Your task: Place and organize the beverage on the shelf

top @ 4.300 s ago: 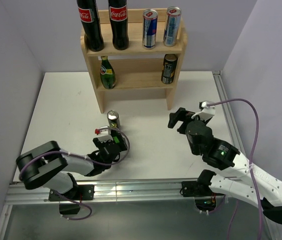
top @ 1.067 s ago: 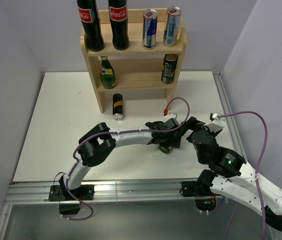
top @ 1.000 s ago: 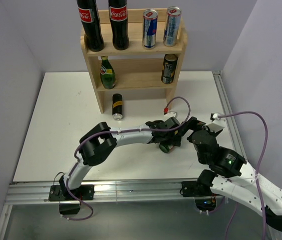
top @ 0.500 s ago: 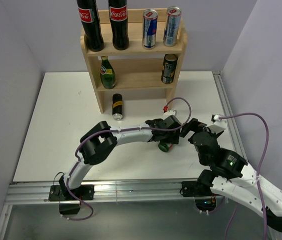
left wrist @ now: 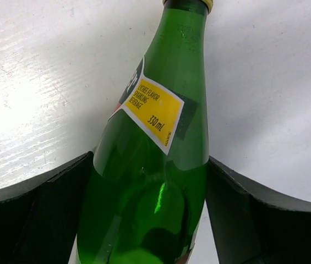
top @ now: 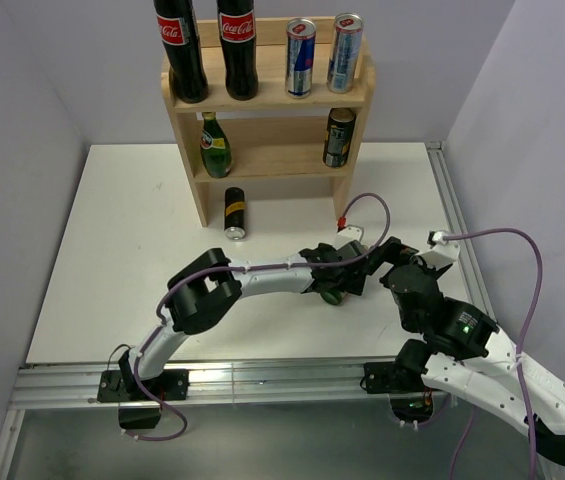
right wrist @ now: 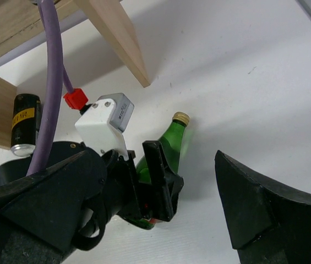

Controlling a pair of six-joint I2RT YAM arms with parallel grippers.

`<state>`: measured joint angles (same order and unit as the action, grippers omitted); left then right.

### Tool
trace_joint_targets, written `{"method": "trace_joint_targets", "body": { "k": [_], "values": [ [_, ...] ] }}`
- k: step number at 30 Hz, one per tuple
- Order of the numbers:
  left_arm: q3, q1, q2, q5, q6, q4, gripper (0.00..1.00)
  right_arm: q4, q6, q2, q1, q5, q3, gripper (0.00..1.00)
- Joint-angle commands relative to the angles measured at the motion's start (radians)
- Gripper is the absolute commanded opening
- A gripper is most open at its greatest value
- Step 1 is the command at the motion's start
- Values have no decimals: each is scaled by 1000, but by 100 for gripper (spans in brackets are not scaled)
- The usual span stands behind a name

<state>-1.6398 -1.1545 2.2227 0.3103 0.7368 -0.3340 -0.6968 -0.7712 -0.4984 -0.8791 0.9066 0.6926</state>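
A green glass bottle (top: 332, 294) with a yellow label lies on the white table, its gold cap (right wrist: 180, 117) pointing toward the shelf (top: 267, 105). My left gripper (top: 342, 283) reaches across from the left and is closing around the bottle (left wrist: 149, 181); both black fingers (left wrist: 39, 209) are at its sides. My right gripper (top: 387, 256) stands open just right of it, its fingers (right wrist: 265, 209) apart from the bottle (right wrist: 166, 144). The wooden shelf holds two cola bottles (top: 207, 45) and two slim cans (top: 322, 55) on top, a green bottle (top: 215, 146) and a dark can (top: 338, 137) below.
A black and yellow can (top: 234, 213) lies on its side in front of the shelf's left leg, also in the right wrist view (right wrist: 24, 124). The shelf's right leg (right wrist: 116, 33) stands just behind the grippers. A metal rail (top: 452, 215) runs along the table's right edge.
The left arm has swung from the front left to the green bottle, and its jaws are closing around it. The can that stood there now lies by the shelf.
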Motion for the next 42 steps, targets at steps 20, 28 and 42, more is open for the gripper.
{"method": "trace_joint_targets", "body": {
  "k": [20,28,42],
  "values": [
    [356,-47,-138,154,71,-214,0,-17,-36,37,-3,9,-11,100],
    [528,-53,-512,400,119,-142,0,34,-27,17,-3,-11,-28,100],
    [797,-48,-866,831,-316,644,0,109,-7,-42,-1,-37,-42,100]
  ]
}}
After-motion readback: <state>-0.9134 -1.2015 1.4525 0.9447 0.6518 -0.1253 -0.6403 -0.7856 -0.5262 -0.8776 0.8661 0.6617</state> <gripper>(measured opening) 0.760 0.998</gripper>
